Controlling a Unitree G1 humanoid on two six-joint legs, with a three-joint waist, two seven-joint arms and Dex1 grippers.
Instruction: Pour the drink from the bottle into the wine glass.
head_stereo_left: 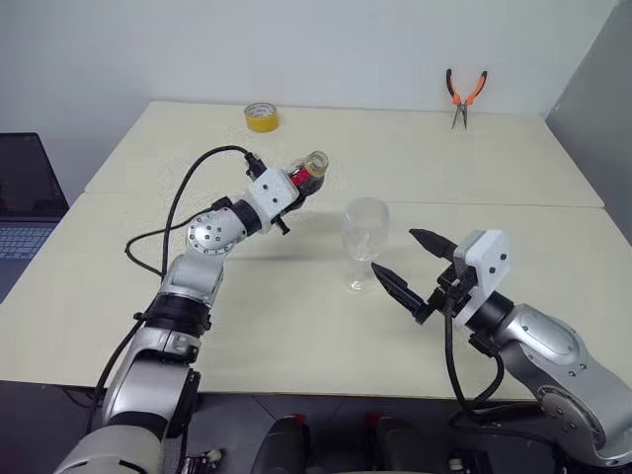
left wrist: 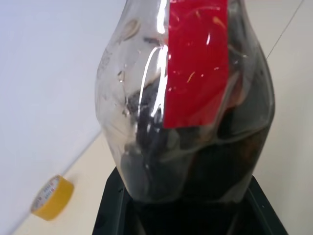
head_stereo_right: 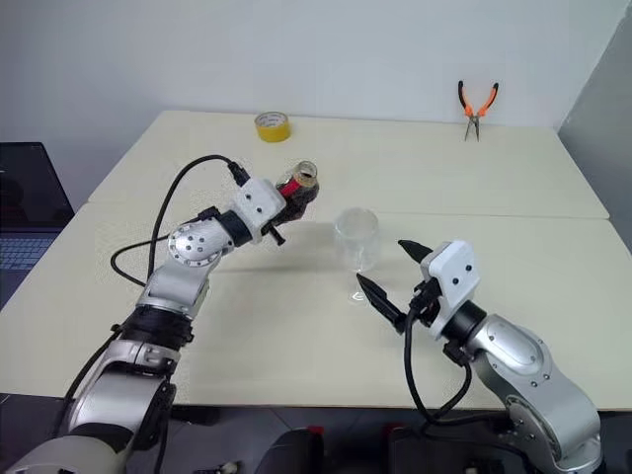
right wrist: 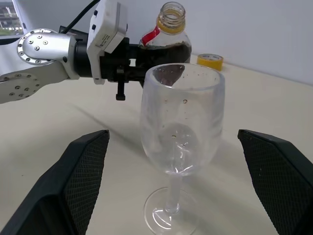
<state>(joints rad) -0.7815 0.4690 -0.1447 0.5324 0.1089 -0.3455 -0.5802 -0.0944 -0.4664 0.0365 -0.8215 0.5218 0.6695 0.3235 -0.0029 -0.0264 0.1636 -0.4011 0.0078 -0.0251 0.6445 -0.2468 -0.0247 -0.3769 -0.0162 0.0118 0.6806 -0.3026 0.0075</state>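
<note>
Pale cream tabletop (head_stereo_left: 296,326) against a plain white wall is where we work. Our small squat clear plastic bottle with the red label (head_stereo_left: 308,174) is held off the table in our left gripper (head_stereo_left: 292,188), whose two black fingers are clamped on its round body; its open neck, ringed in yellow-orange, points up and toward the far right. Dark brown, almost black drink (right wrist: 166,51) sits in its lower body. Just beside it stands the clear stemmed wine glass (head_stereo_left: 363,242), upright and seemingly empty.

Our right gripper (head_stereo_left: 407,265) hangs near the glass with its fingers spread wide just short of it, holding nothing.

We judge the bottle is being brought to the glass; next it needs carrying over the rim and tipping.

Further out lie a yellow tape roll (head_stereo_left: 261,117) and orange-handled pliers (head_stereo_left: 464,96).

We can make out that drink fills roughly the lower half of the bottle, but the left fingertips are hidden behind the bottle.
</note>
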